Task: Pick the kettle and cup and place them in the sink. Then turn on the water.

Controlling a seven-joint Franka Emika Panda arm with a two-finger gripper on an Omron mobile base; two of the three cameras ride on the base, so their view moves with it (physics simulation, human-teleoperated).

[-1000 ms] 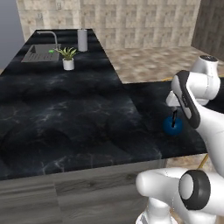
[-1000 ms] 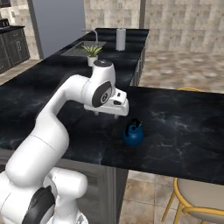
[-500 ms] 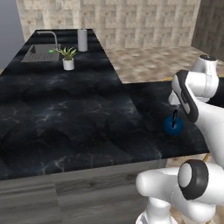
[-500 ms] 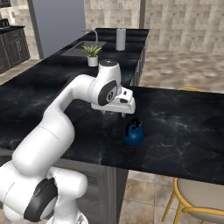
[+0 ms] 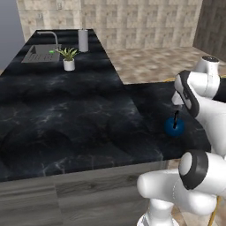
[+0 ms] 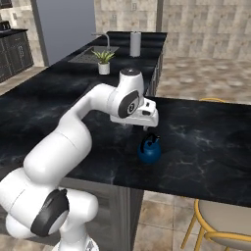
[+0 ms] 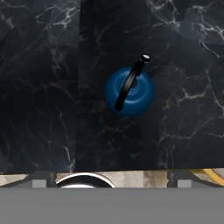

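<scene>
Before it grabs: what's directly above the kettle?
The open hand hangs above the kettle, apart from its black handle. The kettle stands on the counter; the spot beneath it is covered.

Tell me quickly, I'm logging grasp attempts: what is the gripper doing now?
Gripper: open, holding nothing, poised above the small round dark-blue kettle.
</scene>
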